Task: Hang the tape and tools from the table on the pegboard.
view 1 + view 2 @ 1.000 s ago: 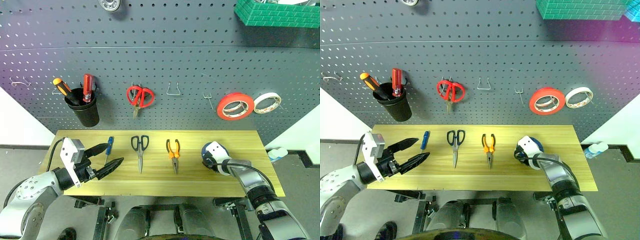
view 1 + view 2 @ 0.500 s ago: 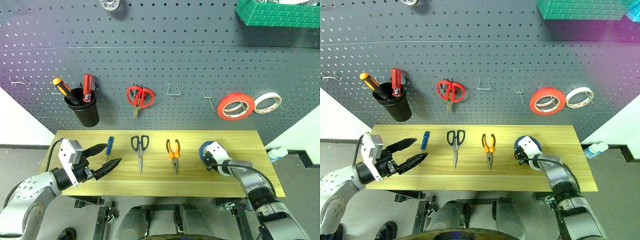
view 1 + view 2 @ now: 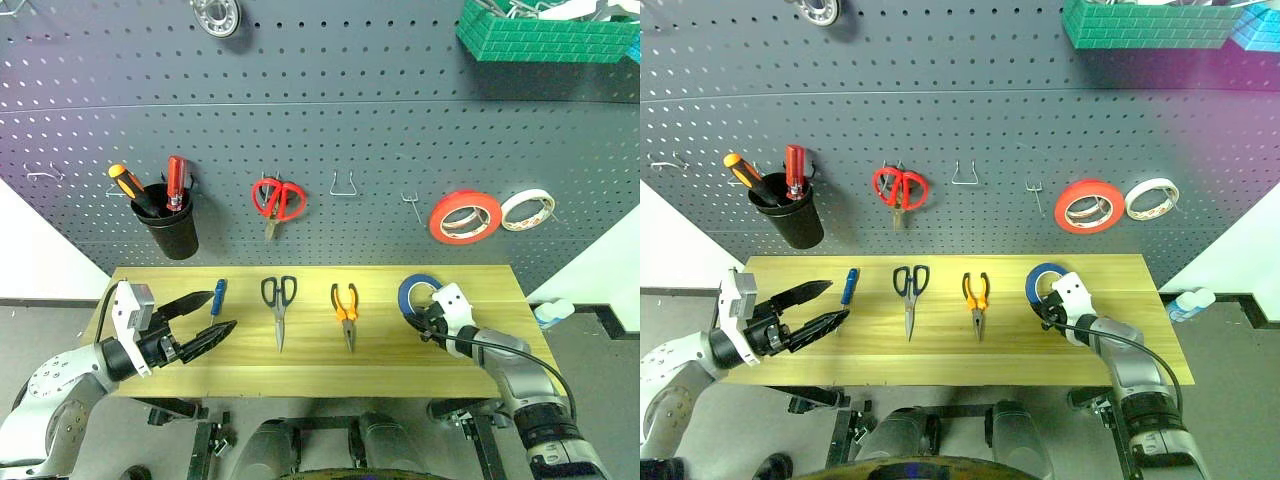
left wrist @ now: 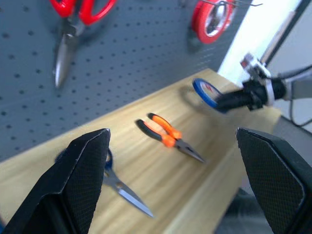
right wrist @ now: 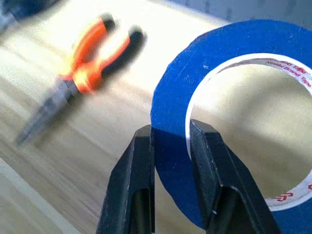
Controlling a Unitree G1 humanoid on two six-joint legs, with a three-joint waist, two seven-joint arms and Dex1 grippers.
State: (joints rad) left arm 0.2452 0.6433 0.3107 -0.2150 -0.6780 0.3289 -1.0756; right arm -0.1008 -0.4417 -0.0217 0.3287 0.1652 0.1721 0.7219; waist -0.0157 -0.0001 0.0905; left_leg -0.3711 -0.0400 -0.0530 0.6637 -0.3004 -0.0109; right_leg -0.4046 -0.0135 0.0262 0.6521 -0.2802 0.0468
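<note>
The blue tape [image 3: 413, 294] stands tilted on edge at the right part of the table [image 3: 300, 372], pinched through its wall by the right gripper [image 5: 170, 134]: one black finger sits inside the white core and the other outside on the blue band. From the head views it is hard to say whether the roll's lower edge touches the wood or is just clear of it.

Taking the tape as the landmark, the pliers [image 3: 346, 304] with orange-and-black handles lie flat just to its left, tips toward the table's near edge. Further left lie the black-handled scissors [image 3: 279, 300], blades also toward the near edge, and beyond them the small blue-handled screwdriver [image 3: 217, 296].

The left gripper [image 3: 207, 320] hovers at the far left end of the table, well apart from the tape, its two black fingers spread wide and holding nothing; its tips are near the screwdriver.

Behind the tape rises the pegboard [image 3: 330, 110]. Directly above and slightly right of the tape hang a red roll [image 3: 465, 215] and a cream-white roll [image 3: 527, 208]. Up and to the left hang red-handled scissors [image 3: 277, 200], and far left a black cup [image 3: 170, 226] holding two screwdrivers.
</note>
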